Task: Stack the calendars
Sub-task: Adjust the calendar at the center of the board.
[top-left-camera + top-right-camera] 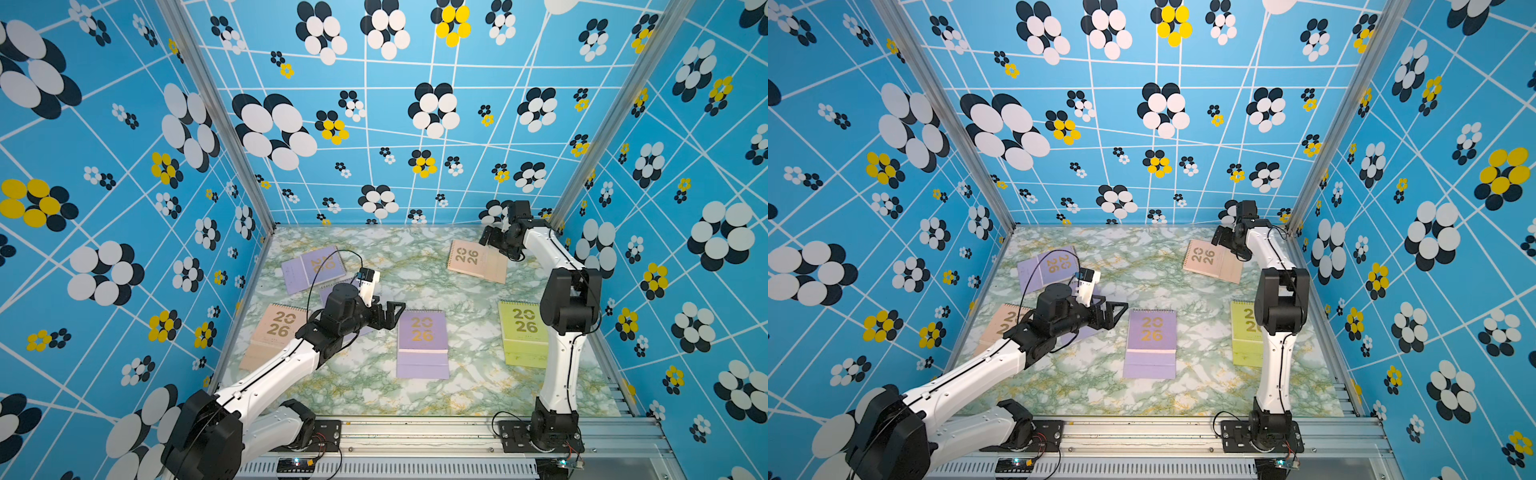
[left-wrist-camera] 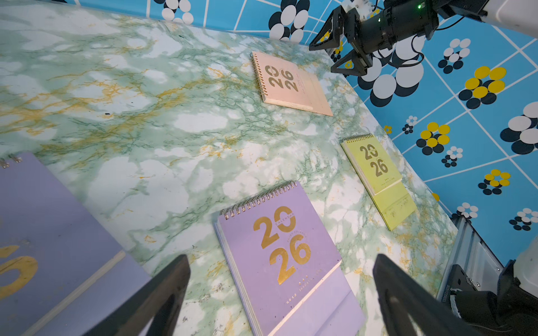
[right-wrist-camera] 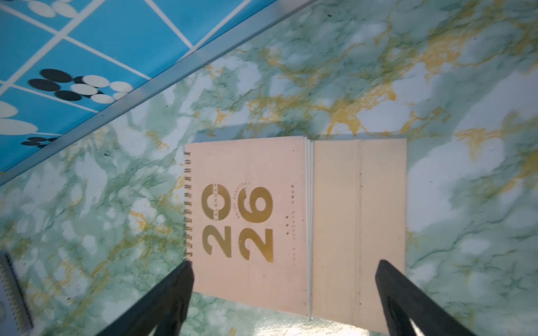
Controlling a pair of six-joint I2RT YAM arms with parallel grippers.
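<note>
Left gripper (image 1: 395, 316) hovers wide open, empty, just beside centre lavender calendar (image 1: 422, 345); nothing stacked yet.
Right gripper (image 1: 487, 240) open, empty, over far peach calendar (image 1: 478, 262); others lie flat on marble table (image 1: 374, 395). Prob. light, stiff, slick: pinch a plain edge, not spiral.

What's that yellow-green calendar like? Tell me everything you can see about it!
The yellow-green calendar is a flat, cardboard-looking rectangle with gold "20 26" on its cover and a wire spiral along its far edge. A plain flap of the same colour sticks out past the pages at the near end. It lies closed, face up, on the marble-patterned table, towards its right side. Only the table touches it.
</note>
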